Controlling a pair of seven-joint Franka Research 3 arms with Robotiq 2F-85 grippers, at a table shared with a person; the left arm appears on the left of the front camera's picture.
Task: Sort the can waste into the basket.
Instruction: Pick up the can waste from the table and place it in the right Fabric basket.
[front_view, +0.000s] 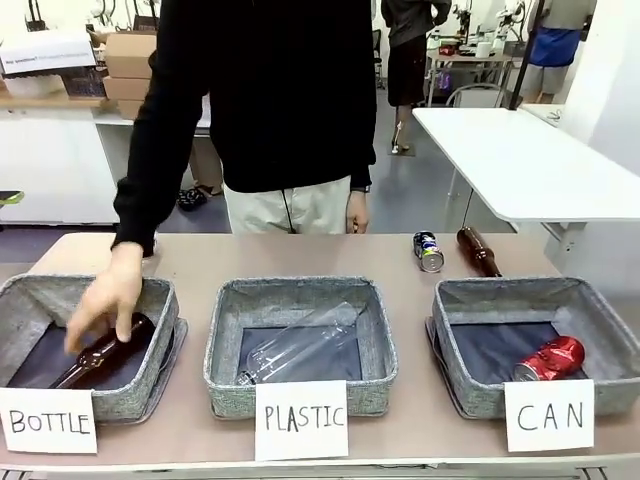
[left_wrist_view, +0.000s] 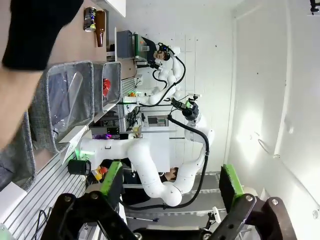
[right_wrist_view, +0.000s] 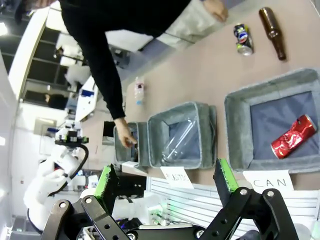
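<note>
Right gripper spread wide, nothing between its fingers, held high above the table's near edge. Left gripper likewise spread and empty, off to the side of the table. Red can lies in the CAN basket, below and beyond the right gripper. Blue can lies on the table behind that basket, beside a brown bottle. Person's hand lowers another bottle into the BOTTLE basket. Clear plastic bottle in PLASTIC basket. Front view shows neither arm.
</note>
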